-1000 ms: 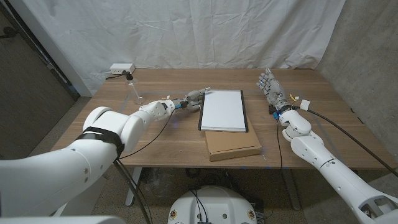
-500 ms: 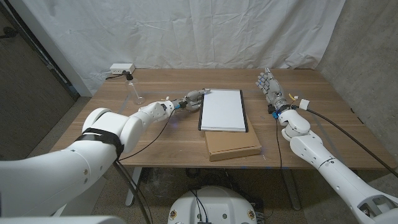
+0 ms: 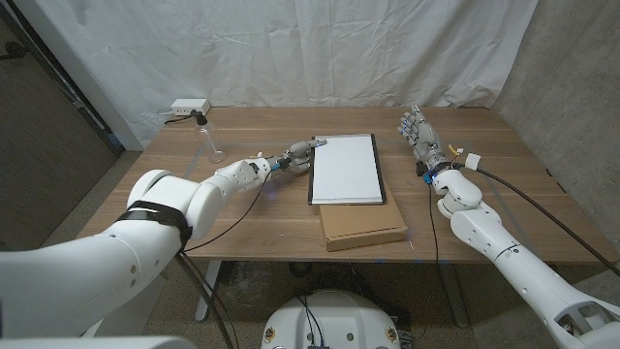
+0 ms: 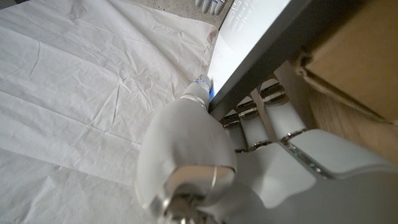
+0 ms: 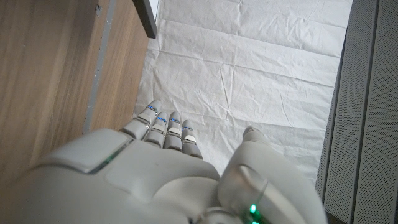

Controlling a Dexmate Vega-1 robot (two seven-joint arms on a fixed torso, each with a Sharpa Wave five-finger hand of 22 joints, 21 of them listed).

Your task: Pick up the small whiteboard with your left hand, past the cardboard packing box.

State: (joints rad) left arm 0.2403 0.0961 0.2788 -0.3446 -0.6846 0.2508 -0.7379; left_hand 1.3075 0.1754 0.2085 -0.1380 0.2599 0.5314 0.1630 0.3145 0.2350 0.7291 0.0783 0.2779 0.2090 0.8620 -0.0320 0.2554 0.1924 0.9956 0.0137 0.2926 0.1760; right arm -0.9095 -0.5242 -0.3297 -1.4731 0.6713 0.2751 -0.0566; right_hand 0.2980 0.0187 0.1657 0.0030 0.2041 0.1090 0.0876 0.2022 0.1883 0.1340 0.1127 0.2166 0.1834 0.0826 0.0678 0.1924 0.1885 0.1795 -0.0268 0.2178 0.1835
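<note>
The place looked like a robotics lab or a makeshift recording room rather than a home or shop. A wrinkled white cloth backdrop [image 3: 320,48] hung behind a plain wooden desk [image 3: 242,208], screening off whatever stood beyond it. To one side rose a bare grey concrete-like wall [image 3: 572,87], and to the other a dark panel [image 3: 39,145]. A small white device [image 3: 189,107] with cables sat at the desk's far corner. A black cable [image 3: 542,208] ran along the robot's right arm, in keeping with a test rig. The floor beside the desk was a dark, mottled grey-brown.
</note>
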